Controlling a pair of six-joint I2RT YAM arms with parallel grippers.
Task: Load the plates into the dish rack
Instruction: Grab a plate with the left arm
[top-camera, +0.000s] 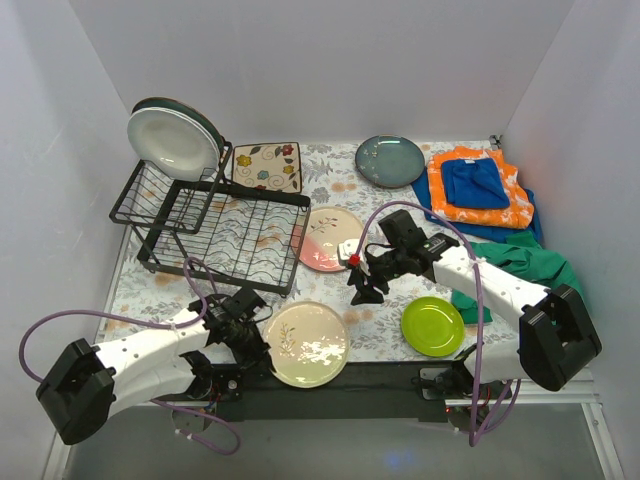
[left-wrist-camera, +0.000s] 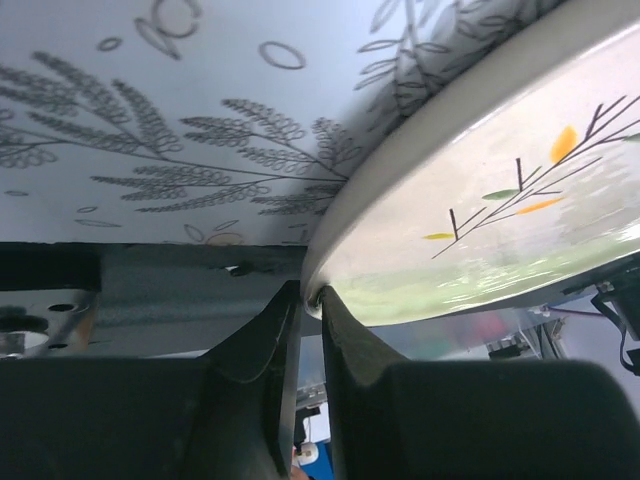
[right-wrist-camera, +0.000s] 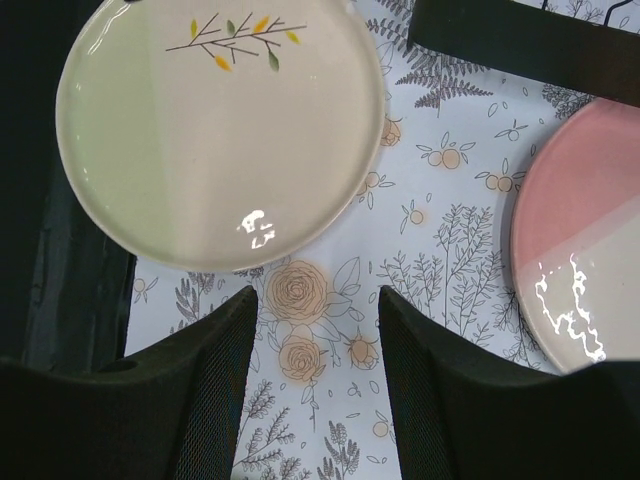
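Here, the cream plate (top-camera: 306, 344) — glossy, round — bears a leafy sprig.

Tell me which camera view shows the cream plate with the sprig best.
Right wrist: the cream plate appears large and almost whole, its sprig sharp. Top external shows it whole but small. Left wrist shows only part of it, pinched in the left gripper.
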